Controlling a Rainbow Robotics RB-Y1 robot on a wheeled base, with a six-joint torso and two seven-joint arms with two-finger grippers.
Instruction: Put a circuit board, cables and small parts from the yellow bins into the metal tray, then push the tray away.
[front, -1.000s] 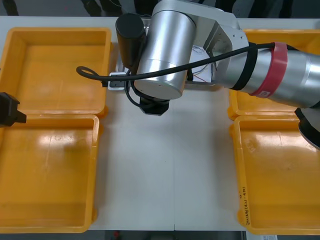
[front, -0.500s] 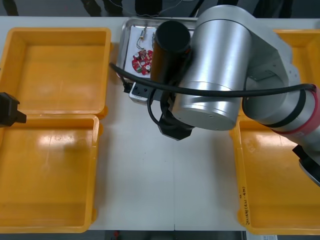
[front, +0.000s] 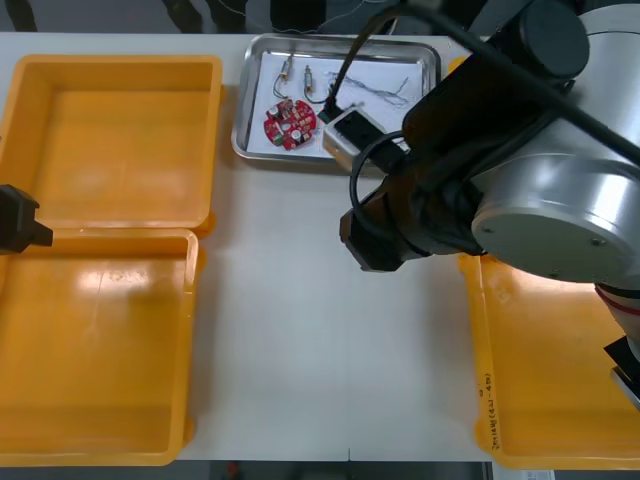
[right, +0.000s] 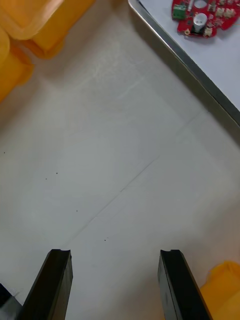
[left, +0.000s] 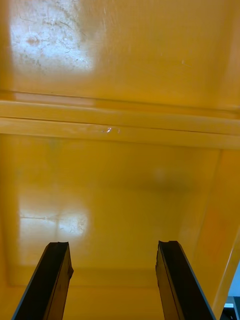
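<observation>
Swinging back toward the robot's right over the last second, our right arm uncovers the metal tray, which sits at the table's far edge between the yellow bins and is white inside. We see the round red circuit board lying in its left half. Two small metal parts lie just beyond the board, and a thin cable lies to their right. Our wrist's grey box sits over the tray's near rim, a black lead crosses the tray, and the arm hides the near right corner. Our right gripper hangs over the bare table just short of the tray, fingers spread wide with nothing between them; the tray's rim and the board lie ahead of them. The arm's bulk covers much of the right-hand bins. At the left, our left gripper is parked above where the two left bins meet, fingers likewise apart and holding nothing.
</observation>
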